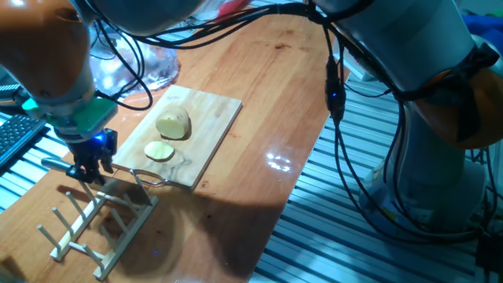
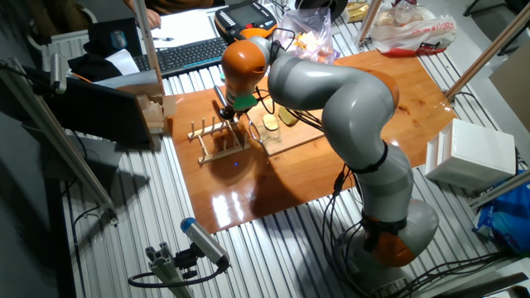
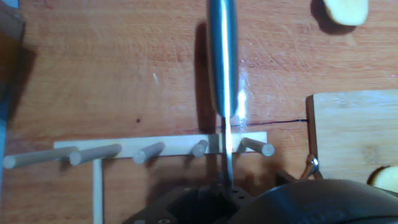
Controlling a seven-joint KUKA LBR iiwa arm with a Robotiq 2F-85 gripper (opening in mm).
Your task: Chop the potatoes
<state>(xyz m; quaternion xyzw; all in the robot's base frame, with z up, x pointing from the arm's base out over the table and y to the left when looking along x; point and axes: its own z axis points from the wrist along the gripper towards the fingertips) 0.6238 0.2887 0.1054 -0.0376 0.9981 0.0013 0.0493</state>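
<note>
A pale yellow potato half (image 1: 174, 124) and a flat cut piece (image 1: 159, 151) lie on the light wooden cutting board (image 1: 208, 118). My gripper (image 1: 89, 168) hangs left of the board, low over a wooden peg rack (image 1: 98, 224). It is partly open at a knife (image 3: 222, 62) whose steel blade runs straight out from the hand, across the rack's base bar (image 3: 155, 148). The board's corner (image 3: 351, 124) shows at the right of the hand view, with a sliver of potato (image 3: 387, 177) at the frame edge. The gripper (image 2: 233, 114) is small and partly hidden in the other fixed view.
A crumpled clear plastic bag (image 1: 130, 67) sits behind the board. A bent metal wire (image 1: 149, 178) lies at the board's near corner. A pale yellow piece (image 3: 341, 9) lies on the bare table. The table edge (image 1: 299, 189) drops off to the right.
</note>
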